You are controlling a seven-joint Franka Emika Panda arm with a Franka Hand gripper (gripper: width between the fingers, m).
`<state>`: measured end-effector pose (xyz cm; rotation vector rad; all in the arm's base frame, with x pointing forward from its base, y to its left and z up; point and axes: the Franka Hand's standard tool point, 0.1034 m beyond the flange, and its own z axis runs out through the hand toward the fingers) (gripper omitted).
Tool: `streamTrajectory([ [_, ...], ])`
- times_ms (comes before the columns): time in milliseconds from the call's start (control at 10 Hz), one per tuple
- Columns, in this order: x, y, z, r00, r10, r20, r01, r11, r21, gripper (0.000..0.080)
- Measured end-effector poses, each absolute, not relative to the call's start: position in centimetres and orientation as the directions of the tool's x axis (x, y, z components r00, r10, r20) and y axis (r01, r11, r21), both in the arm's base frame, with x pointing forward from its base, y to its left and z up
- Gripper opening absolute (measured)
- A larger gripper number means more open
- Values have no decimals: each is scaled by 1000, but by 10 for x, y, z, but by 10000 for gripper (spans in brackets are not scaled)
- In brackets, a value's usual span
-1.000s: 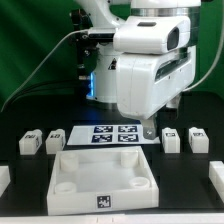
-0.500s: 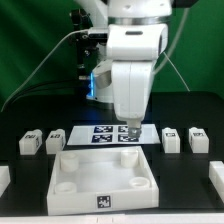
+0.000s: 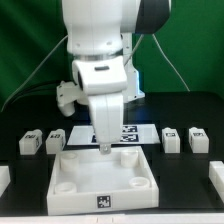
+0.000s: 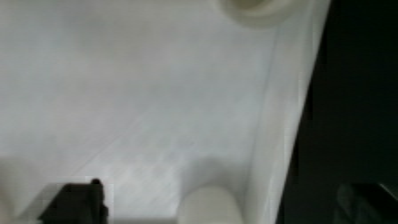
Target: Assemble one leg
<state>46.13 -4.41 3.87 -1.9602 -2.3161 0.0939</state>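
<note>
gripper (image 3: 103,148) at centre of exterior view, pointed straight down, jaws spread wide, nothing between them. tips low over back rim of tray (image 3: 58,175), a large white square piece with round corner sockets, at front of black table (image 3: 185,165). contact with tray impossible to tell.

in wrist view, two black fingertips (image 4: 75,200) far apart, white tray floor (image 4: 143,110) beneath, one round socket (image 4: 267,8) at a corner, another pale round shape (image 4: 210,205) between the fingers.

four small white tagged posts lying flat on table, none held. left outer leg (image 3: 30,141) and left inner leg (image 3: 56,139) on exterior view's left of arm. right inner leg (image 3: 171,138) and right outer leg (image 3: 197,138) on exterior view's right. inner ones near tray's back corners, all apart from gripper.

marker board (image 3: 128,133) flat behind tray, partly hidden by arm.
</note>
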Motion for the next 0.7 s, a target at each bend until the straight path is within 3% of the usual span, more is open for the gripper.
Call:
streamTrajectory([
  [200, 453, -49, 24, -147, 988, 50, 979, 152, -135, 650],
  [500, 451, -49, 21, -121, 991, 49, 982, 127, -142, 650],
  [700, 451, -49, 20, -121, 991, 49, 982, 127, -142, 381],
])
